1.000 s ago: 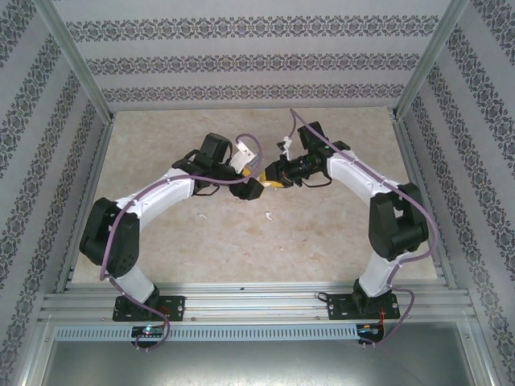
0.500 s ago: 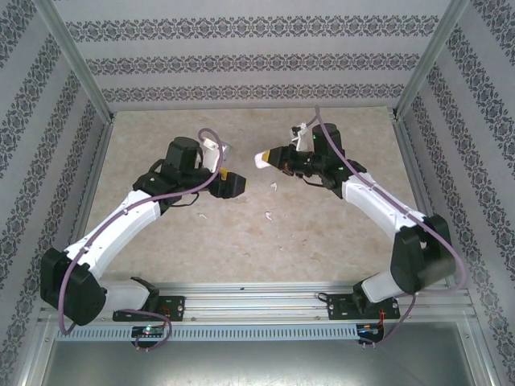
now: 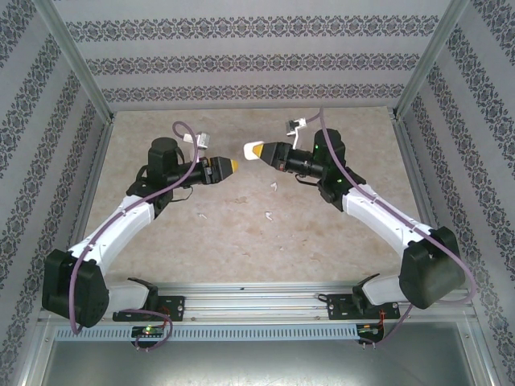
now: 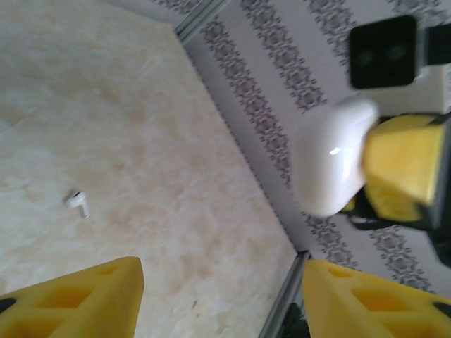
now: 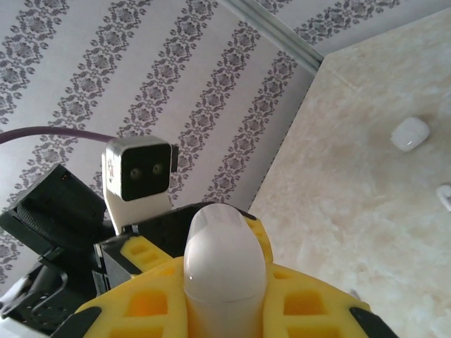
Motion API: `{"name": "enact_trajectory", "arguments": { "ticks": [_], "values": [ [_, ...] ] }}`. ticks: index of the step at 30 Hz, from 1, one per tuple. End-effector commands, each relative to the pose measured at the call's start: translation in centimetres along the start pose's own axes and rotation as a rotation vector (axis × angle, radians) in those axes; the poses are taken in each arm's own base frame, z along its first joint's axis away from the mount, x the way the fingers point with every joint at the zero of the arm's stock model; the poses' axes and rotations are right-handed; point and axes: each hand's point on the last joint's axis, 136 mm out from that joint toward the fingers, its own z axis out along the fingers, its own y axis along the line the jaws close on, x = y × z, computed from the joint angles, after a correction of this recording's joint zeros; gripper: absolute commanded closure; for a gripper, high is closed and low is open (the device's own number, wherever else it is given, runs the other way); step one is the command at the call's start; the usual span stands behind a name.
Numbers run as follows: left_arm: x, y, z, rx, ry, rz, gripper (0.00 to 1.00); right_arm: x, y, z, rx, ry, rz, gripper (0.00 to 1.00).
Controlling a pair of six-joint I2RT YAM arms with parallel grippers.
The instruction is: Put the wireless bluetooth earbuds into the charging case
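My right gripper [image 3: 256, 150] is shut on a white rounded charging case [image 3: 252, 149], held above the middle of the table; in the right wrist view the case [image 5: 224, 246] sticks out between the yellow fingers [image 5: 310, 310]. My left gripper [image 3: 229, 166] faces it from the left, a short gap away. Its jaws [image 4: 222, 271] stand open with nothing between them, and the case [image 4: 337, 158] shows ahead of it at upper right. Three tiny white earbuds lie on the table: one [image 3: 273, 186] below the case, one [image 3: 268, 215] nearer the front, one [image 3: 202, 215] to the left. One earbud [image 4: 77, 203] lies below the left gripper.
The beige table [image 3: 322, 241] is closed in by patterned walls and metal posts [image 3: 76, 64] on three sides. A small white rounded piece [image 5: 411, 134] lies on the table in the right wrist view. The arm bases sit on the front rail [image 3: 257, 304].
Both arms have stretched out and lifted from the centre. The grippers have drawn apart, the right one carrying the case up and back. The left jaws have narrowed.
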Motion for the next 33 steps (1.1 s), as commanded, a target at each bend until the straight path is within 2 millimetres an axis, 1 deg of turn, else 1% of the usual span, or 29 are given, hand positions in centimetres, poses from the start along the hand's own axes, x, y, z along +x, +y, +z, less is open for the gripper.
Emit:
{"name": "enact_trajectory", "arguments": {
  "ticks": [1,4,8,11,14,16,20,24,27,30,33],
  "values": [
    [-2.1,-4.1,-0.7,0.191,-0.090,0.017,0.44,-0.6,2.0,0.1,-0.088,-0.044,-0.033,1.00],
    [-2.3,-4.6,-0.6,0.213,-0.095,0.028,0.46,-0.2,2.2,0.0,-0.099,-0.044,-0.029,1.00],
    [-3.1,-5.6,-0.6,0.270,-0.107,0.038,0.47,-0.1,2.6,-0.2,-0.109,-0.042,-0.031,1.00],
    [-3.4,-6.2,-0.2,0.319,-0.115,0.028,0.47,0.2,2.3,-0.1,-0.104,-0.028,-0.021,1.00],
    [-3.2,-6.2,0.5,0.328,-0.097,0.010,0.49,0.4,2.3,0.1,-0.112,-0.020,-0.019,1.00],
    [-3.1,-6.0,0.9,0.321,-0.087,0.003,0.49,0.3,2.7,0.1,-0.131,-0.023,-0.028,1.00],
    [-3.1,-5.8,1.1,0.315,-0.075,0.005,0.49,0.2,3.1,0.5,-0.156,-0.028,-0.031,1.00],
    [-3.1,-6.4,1.2,0.364,-0.077,0.002,0.52,-0.1,3.0,0.9,-0.171,-0.027,-0.003,1.00],
    [-3.2,-6.7,1.4,0.394,-0.069,0.006,0.57,0.0,3.3,1.2,-0.191,-0.012,0.009,1.00],
    [-3.7,-7.3,1.5,0.430,-0.073,0.009,0.66,0.1,3.6,1.4,-0.203,-0.001,0.011,1.00],
    [-4.0,-7.8,1.6,0.463,-0.073,0.014,0.73,0.2,3.8,1.4,-0.206,0.003,0.011,1.00]
  ]
}}
